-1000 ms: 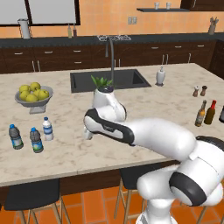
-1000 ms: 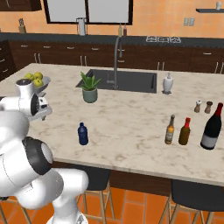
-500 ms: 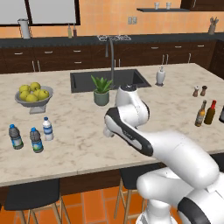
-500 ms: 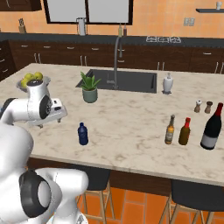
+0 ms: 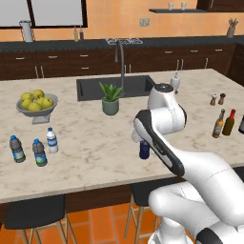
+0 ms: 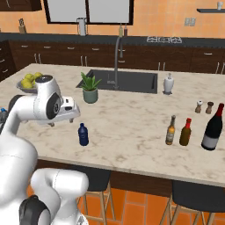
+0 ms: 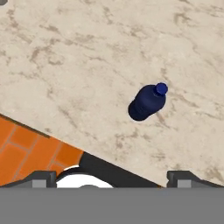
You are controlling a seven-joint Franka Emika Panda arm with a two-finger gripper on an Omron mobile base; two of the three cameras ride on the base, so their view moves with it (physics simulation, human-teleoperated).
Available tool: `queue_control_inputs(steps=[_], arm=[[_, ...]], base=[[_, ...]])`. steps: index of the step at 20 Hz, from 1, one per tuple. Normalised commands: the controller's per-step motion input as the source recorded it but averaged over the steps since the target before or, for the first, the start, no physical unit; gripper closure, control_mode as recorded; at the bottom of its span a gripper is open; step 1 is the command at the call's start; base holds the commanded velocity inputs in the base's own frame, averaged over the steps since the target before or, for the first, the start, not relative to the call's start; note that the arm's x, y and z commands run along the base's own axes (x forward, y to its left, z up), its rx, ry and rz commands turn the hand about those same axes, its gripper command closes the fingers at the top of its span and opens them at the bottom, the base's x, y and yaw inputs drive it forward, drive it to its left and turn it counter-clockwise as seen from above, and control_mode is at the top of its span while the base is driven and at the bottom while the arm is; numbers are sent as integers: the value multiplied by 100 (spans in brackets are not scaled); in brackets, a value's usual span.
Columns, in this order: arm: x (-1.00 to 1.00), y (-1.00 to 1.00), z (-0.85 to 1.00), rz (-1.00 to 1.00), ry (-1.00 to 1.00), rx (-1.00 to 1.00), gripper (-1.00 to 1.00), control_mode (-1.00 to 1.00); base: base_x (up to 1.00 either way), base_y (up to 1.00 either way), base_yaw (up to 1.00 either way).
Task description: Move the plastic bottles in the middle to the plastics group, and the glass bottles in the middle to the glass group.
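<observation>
Gripper [image 7: 112,177]: jaws wide, empty, now swung rightward from the plastics group [image 5: 32,148] to above the navy bottle [image 7: 148,102] (upright, untouched); pickup pending.

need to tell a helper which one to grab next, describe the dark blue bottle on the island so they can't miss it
Start at the sink in the marble island and the potted plant beside it. Nearer the stool-side edge, the navy bottle stands upright and alone. It is short, opaque dark blue, unlike the clear water bottles and the brown glass bottles.
</observation>
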Motion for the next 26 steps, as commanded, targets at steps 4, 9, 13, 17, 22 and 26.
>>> queue_control_inputs(steps=[4, 9, 13, 17, 22, 26], arm=[[7, -35, -9, -10, -2, 1, -100, -100], [36, -17, -13, -13, -4, 1, -100, -100], [49, -2, 0, -14, 0, 0, -100, -100], [33, 0, -4, -10, 0, 0, -100, -100], [22, -20, -25, -5, 2, 0, -100, -100], [16, -15, -38, 0, 0, 2, -100, -100]], base=[[0, 0, 0], [0, 0, 0], [0, 0, 0], [0, 0, 0], [0, 0, 0], [0, 0, 0]])
